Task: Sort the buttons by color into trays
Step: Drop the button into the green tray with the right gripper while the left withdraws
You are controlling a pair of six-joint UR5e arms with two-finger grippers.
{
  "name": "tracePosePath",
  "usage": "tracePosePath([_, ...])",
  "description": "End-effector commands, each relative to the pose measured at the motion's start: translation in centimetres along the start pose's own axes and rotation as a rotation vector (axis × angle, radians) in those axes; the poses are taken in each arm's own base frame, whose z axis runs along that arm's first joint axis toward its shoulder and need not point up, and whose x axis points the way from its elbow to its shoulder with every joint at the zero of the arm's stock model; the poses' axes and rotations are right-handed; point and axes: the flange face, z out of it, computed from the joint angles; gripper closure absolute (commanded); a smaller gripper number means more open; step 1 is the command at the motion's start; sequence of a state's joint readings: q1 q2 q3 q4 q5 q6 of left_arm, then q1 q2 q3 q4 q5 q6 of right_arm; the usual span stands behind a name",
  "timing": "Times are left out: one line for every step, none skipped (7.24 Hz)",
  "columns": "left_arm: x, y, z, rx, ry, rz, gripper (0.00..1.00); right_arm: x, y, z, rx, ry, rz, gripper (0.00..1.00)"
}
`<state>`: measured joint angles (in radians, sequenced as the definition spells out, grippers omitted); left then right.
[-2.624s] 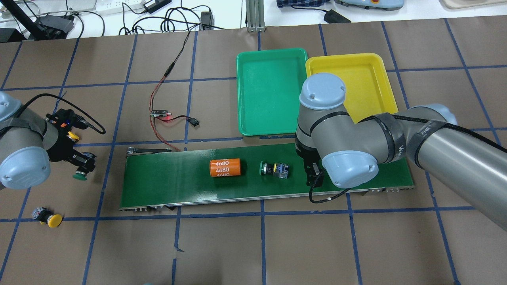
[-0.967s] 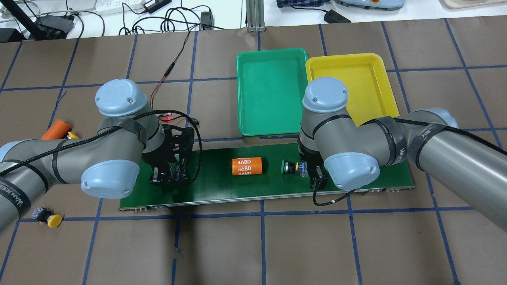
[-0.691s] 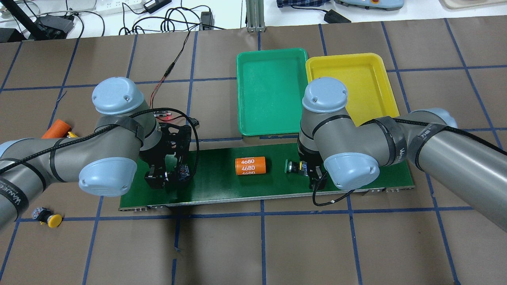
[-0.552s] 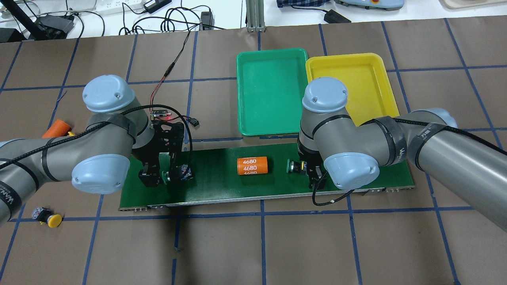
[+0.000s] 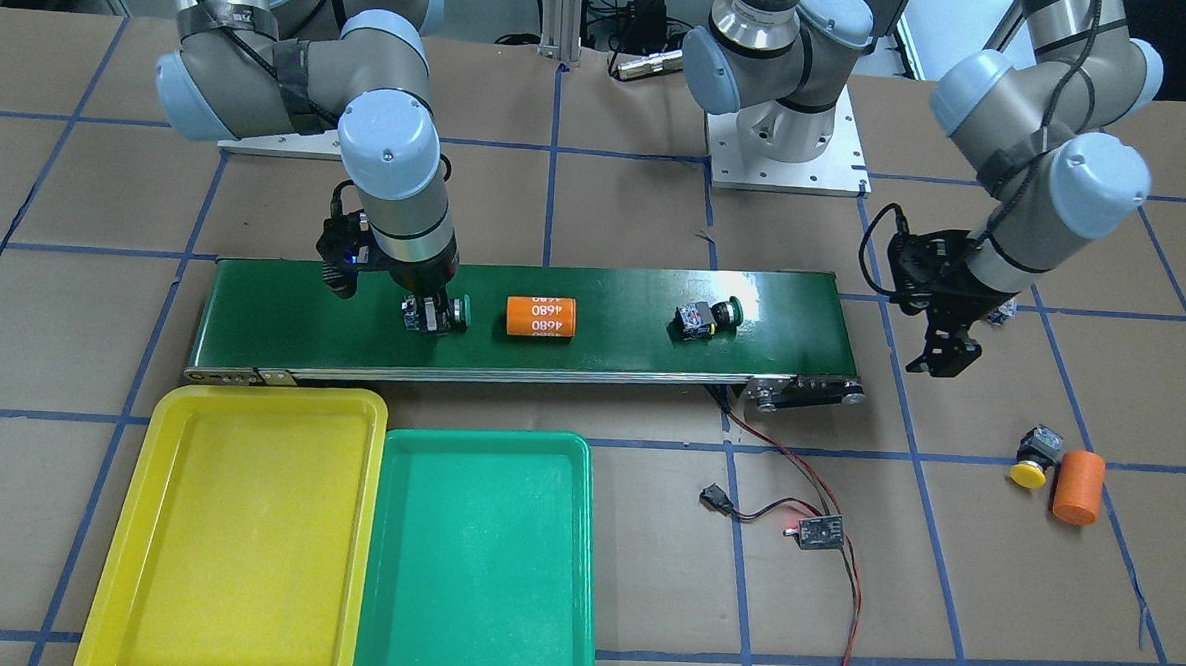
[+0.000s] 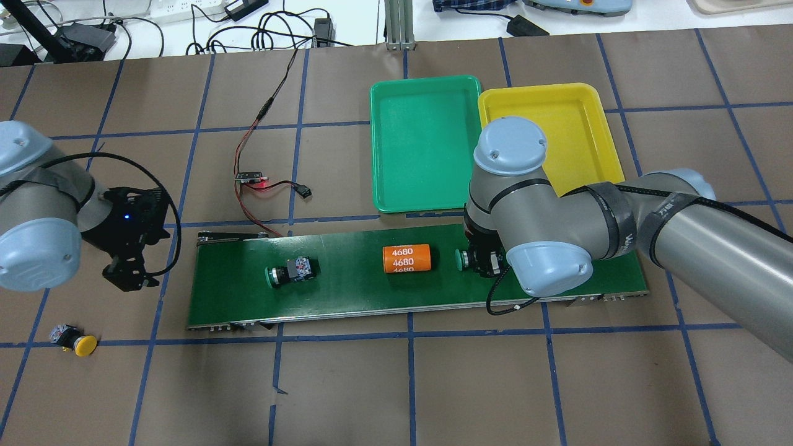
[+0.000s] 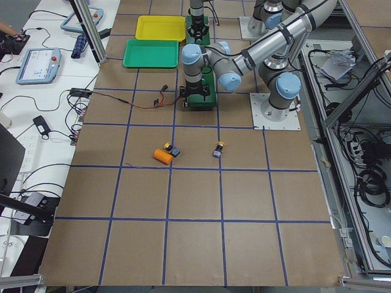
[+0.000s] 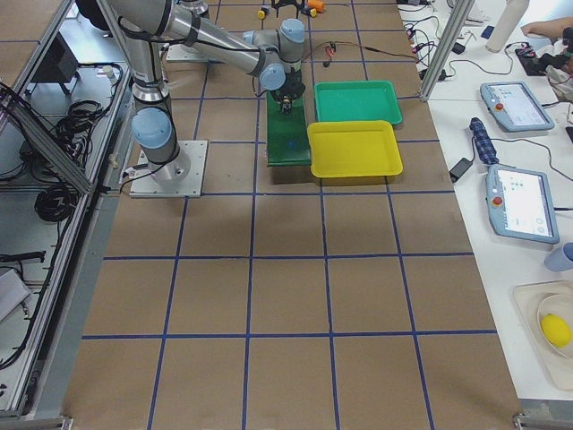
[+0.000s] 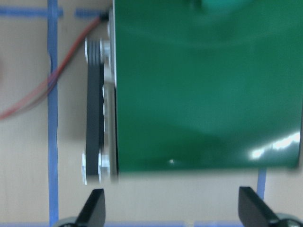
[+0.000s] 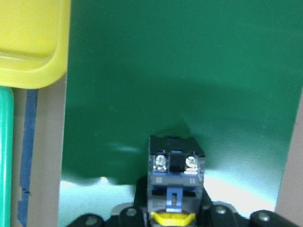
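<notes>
A green-capped button lies alone on its side at the left of the belt, at the right in the front view. My right gripper is low over the belt and closing on a second green-capped button; its grey-black body fills the right wrist view. My left gripper is open and empty, off the belt's left end. One yellow-capped button lies on the table near me. Another yellow-capped button lies farther out. The green tray and the yellow tray hold nothing.
An orange cylinder printed 4680 lies on the dark-green conveyor belt between the two green buttons. A plain orange cylinder lies beside the far yellow button. A small circuit board with red wires lies beside the belt, near its left end.
My left gripper let go of a green button on the belt and drew back left off it. The cylinder and the other green button moved right, the button into my right gripper.
</notes>
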<state>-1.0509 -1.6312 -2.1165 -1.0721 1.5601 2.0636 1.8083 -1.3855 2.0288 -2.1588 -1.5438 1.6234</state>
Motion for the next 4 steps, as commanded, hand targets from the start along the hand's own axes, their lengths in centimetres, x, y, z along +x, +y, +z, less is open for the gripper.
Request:
tracePosePath([2.5,9.1,1.2,0.025,0.025,0.196,0.0,-0.3,-0.1,-0.5,0.011,-0.014,-0.031,1.0])
tracePosePath([3.9,11.7,1.1,-0.027,0.076,0.222,0.0,-1.4,-0.1,-2.0,0.01,-0.048,-0.032,1.0])
tracePosePath([5.0,12.7,1.9,-0.008,0.093,0.222,0.0,-4.5,0.3,-4.4,-0.006,-0.102,-0.033,1.0])
tracePosePath([4.7,13.4,2.0,-0.025,0.075,0.233,0.0,-10.1,0.5,-3.5,-0.005,-0.11,-0.024,1.0])
